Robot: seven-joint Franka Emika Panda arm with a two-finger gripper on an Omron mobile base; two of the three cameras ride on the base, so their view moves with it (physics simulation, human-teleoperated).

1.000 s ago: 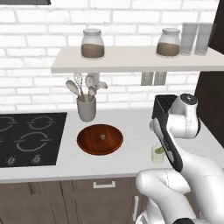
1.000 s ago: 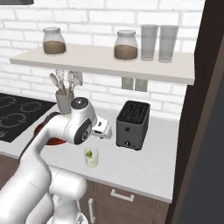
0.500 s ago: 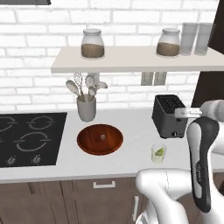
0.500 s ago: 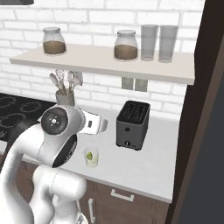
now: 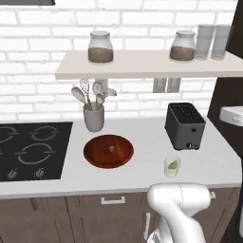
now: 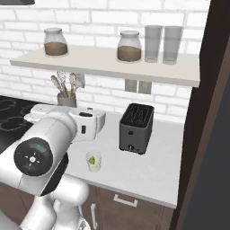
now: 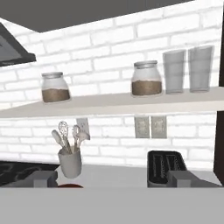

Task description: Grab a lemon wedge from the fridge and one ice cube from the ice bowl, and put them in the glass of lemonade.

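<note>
The glass of lemonade (image 5: 172,166) (image 6: 93,161) stands on the counter in front of the toaster, and a yellow-green lemon wedge (image 5: 173,164) (image 6: 93,159) sits inside it. To its left, the ice bowl (image 5: 108,151) holds one small pale ice cube (image 5: 111,148). My gripper (image 7: 114,179) is raised and faces the brick back wall. It is open, its fingertips (image 7: 41,178) are far apart, and nothing is between them. A sliver of the bowl's red rim (image 7: 70,185) shows low in the hand view. The fridge doors are out of view.
A black toaster (image 5: 185,126) (image 6: 136,127) (image 7: 166,168) stands at the back right of the counter. A grey utensil crock (image 5: 94,116) and a black hob (image 5: 28,149) are to the left. The shelf (image 5: 142,64) carries jars and tall grey glasses. A tall dark panel (image 6: 206,112) closes off the right side.
The arm has lifted off the glass of lemonade and swung away to the right. The hand now looks level at the wall. The lemon wedge stays in the glass.
</note>
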